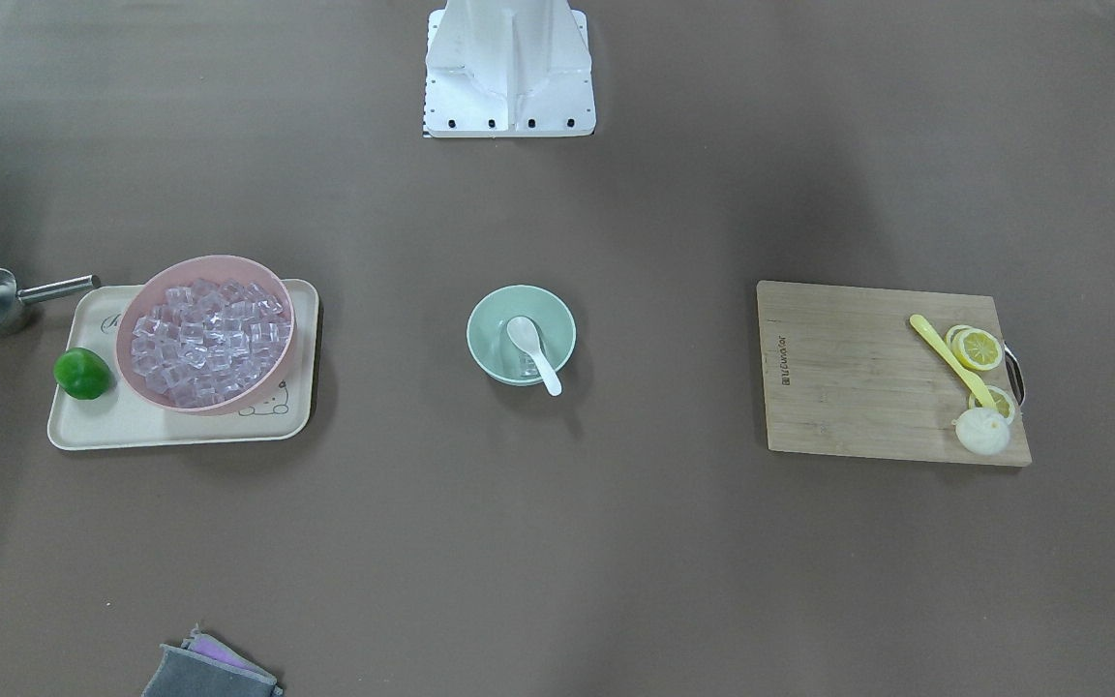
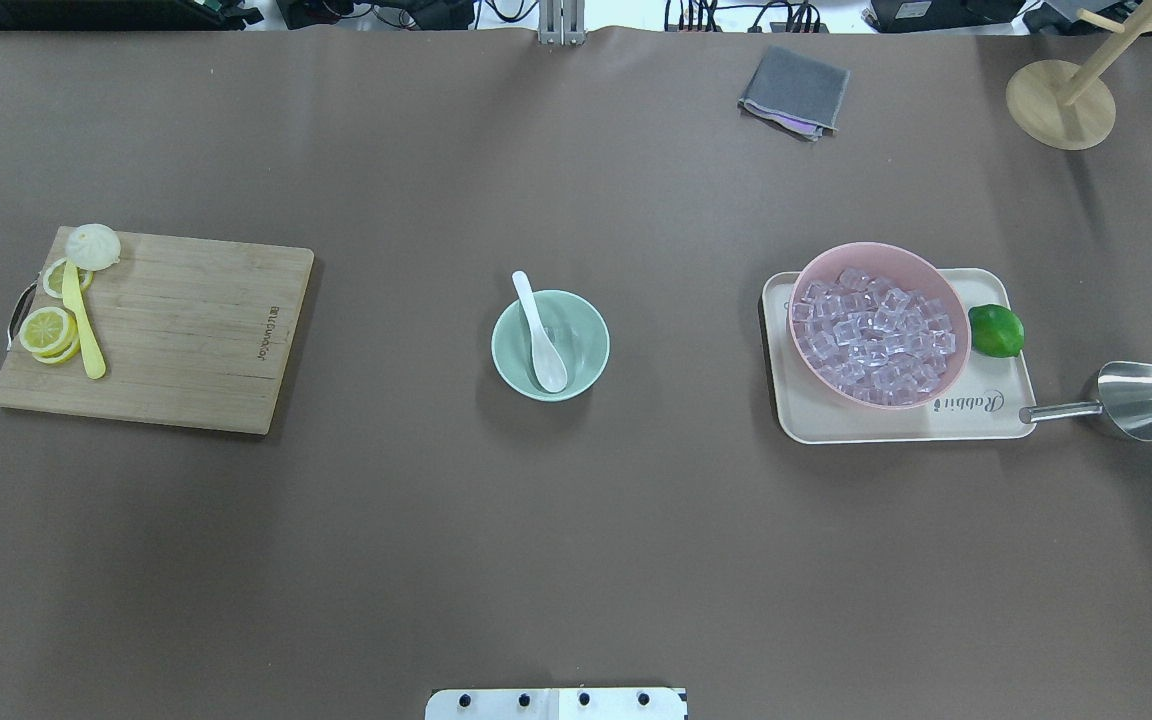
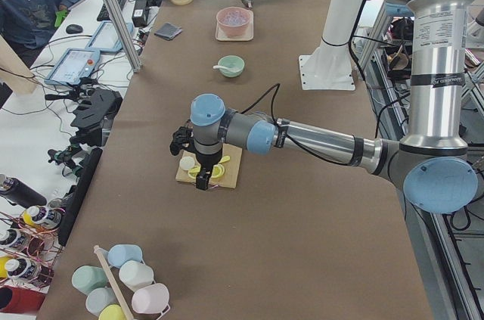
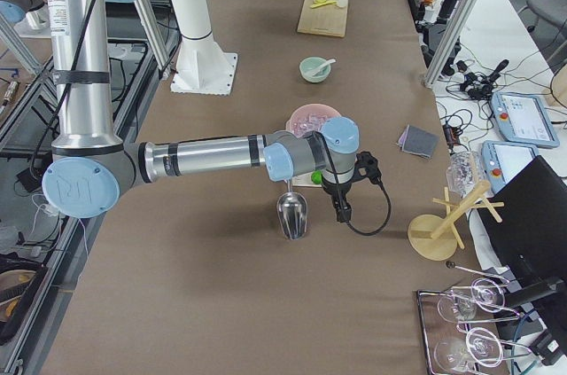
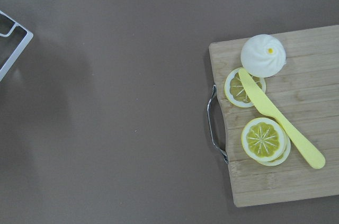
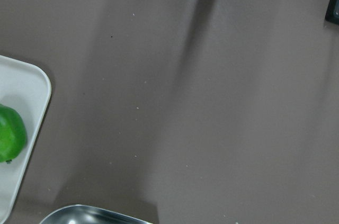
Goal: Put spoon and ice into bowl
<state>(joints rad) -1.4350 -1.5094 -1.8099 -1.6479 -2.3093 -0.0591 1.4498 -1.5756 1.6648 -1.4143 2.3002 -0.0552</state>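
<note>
Spoon (image 2: 541, 335) is lying in the mint bowl (image 2: 591, 352) in the middle of the bench (image 2: 576, 550), scoop down inside and handle leaning out over the rim toward 11 o'clock in the overhead view. In the front-facing shot one clear ice cube (image 1: 516, 360) is sitting in the bottom of that bowl right by the scoop, though it's faint and pretty hard to make out. Out at 3 o'clock from it, the pink bowl (image 2: 948, 292) is sitting on a cream tray (image 2: 806, 420), piled with clear cubes. A lime (image 2: 996, 330) is resting on the tray at the pink bowl's 3 o'clock side, and a metal scoop (image 2: 1141, 400) is lying on the bench just off the tray's corner. At 9 o'clock a wooden board (image 2: 186, 330) is carrying lemon slices (image 2: 46, 328), a yellow knife (image 2: 84, 335) and a white bun-looking thing (image 2: 93, 246). Meanwhile the left tool (image 3: 199, 178) is hanging above the bench just past the lemon end of the board and the right tool (image 4: 342, 208) is hanging above the bench beside the metal scoop. Both are only showing up in the side views, so honestly I can't tell whether either one is wide or narrow.
</note>
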